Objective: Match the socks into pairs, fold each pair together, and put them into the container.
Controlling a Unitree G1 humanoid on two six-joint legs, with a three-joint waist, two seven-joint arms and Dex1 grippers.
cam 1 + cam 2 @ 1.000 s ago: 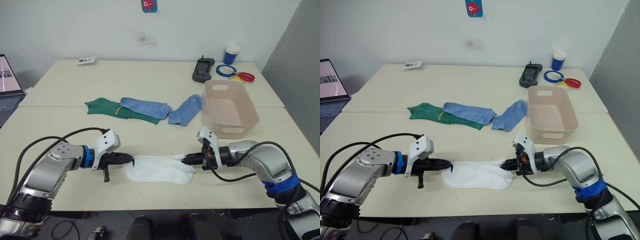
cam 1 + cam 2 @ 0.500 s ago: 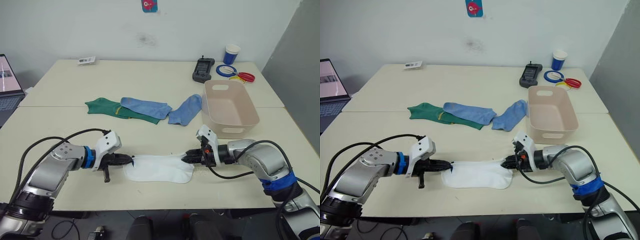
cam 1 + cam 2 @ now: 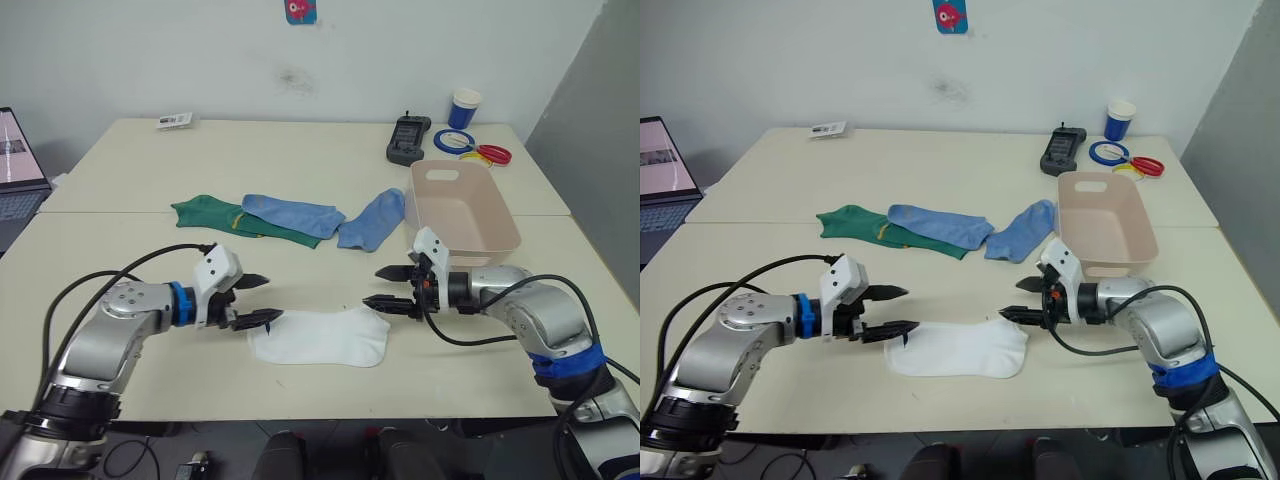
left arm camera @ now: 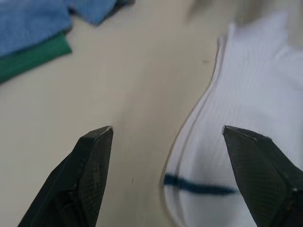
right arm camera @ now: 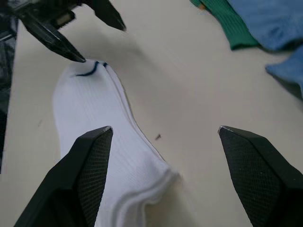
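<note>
The table is a smooth cream surface with a seam across its middle. On its right side stands the bin, pale pink plastic, rectangular with rounded corners and a slot handle in each end wall. Near the front edge a white sock lies flat, a soft ribbed knit with a thin dark stripe at the left end; its doubled edges suggest two socks stacked. Behind it lie a dark green sock and two light blue socks, limp and overlapping. The left gripper hovers at the white sock's left end, its tapered black fingers spread, grasping nothing. The right gripper hangs at the sock's right end, likewise spread and empty.
</note>
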